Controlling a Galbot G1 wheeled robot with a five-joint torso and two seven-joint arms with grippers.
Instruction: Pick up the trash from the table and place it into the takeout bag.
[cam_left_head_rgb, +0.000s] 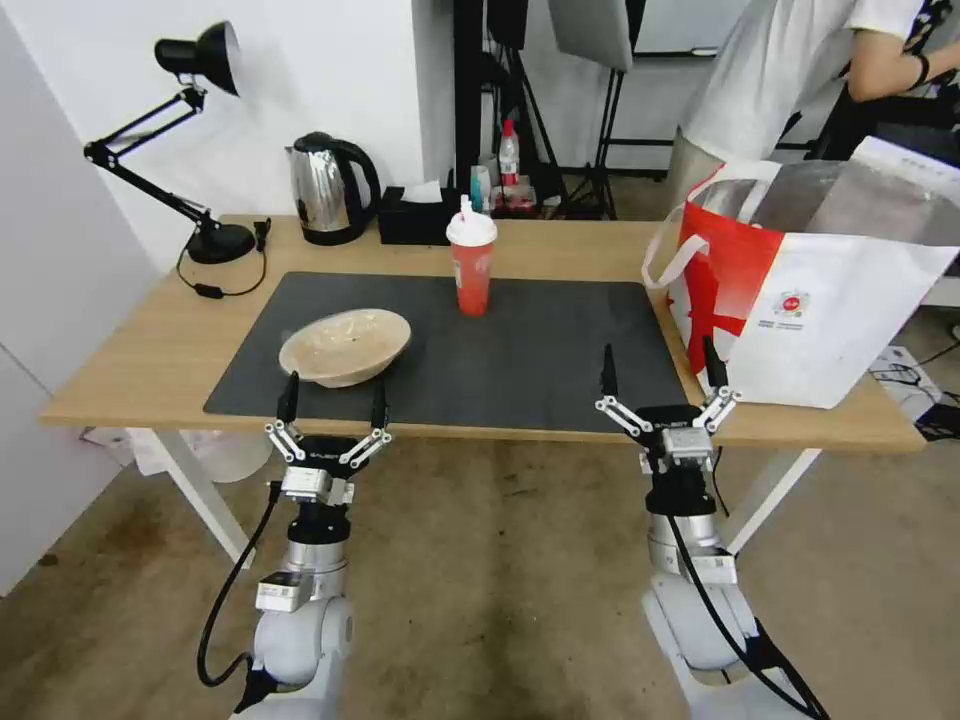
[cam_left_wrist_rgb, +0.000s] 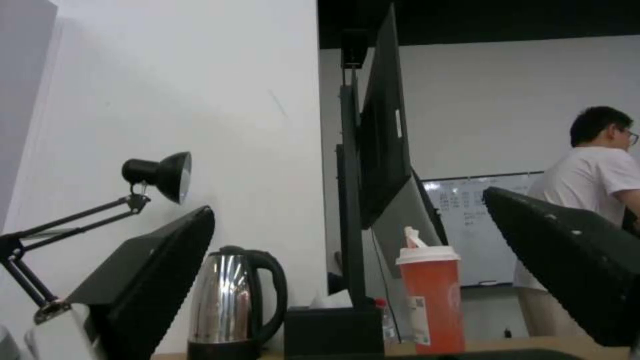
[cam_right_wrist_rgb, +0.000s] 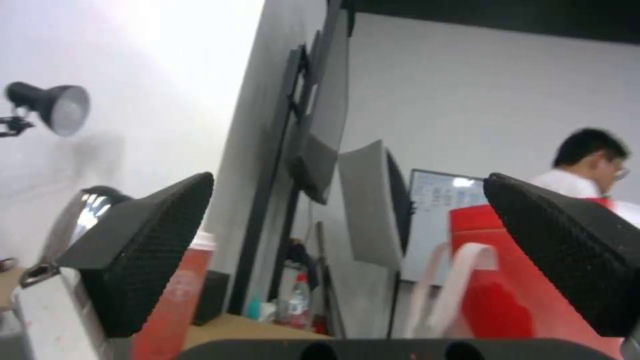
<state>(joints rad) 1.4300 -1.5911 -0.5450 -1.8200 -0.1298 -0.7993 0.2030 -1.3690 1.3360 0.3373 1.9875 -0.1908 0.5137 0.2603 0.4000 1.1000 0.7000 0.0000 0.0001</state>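
Note:
A shallow beige bowl (cam_left_head_rgb: 346, 345) sits at the near left of the dark grey mat (cam_left_head_rgb: 540, 350) on the light wood table (cam_left_head_rgb: 150, 350). A red drink cup (cam_left_head_rgb: 471, 262) with a white lid stands at the mat's far middle, also in the left wrist view (cam_left_wrist_rgb: 432, 300) and the right wrist view (cam_right_wrist_rgb: 175, 300). The takeout bag (cam_left_head_rgb: 830, 300) stands open on the table's right end, its red side and white handle close in the right wrist view (cam_right_wrist_rgb: 507, 290). My left gripper (cam_left_head_rgb: 332, 402) is open just in front of the bowl, at the table's near edge. My right gripper (cam_left_head_rgb: 660, 380) is open beside the bag's near corner.
A steel kettle (cam_left_head_rgb: 328, 188), a black tissue box (cam_left_head_rgb: 418, 218) and a black desk lamp (cam_left_head_rgb: 195, 150) stand along the table's far edge. A person in a white shirt (cam_left_head_rgb: 790, 80) stands behind the bag. Bare floor lies below the near edge.

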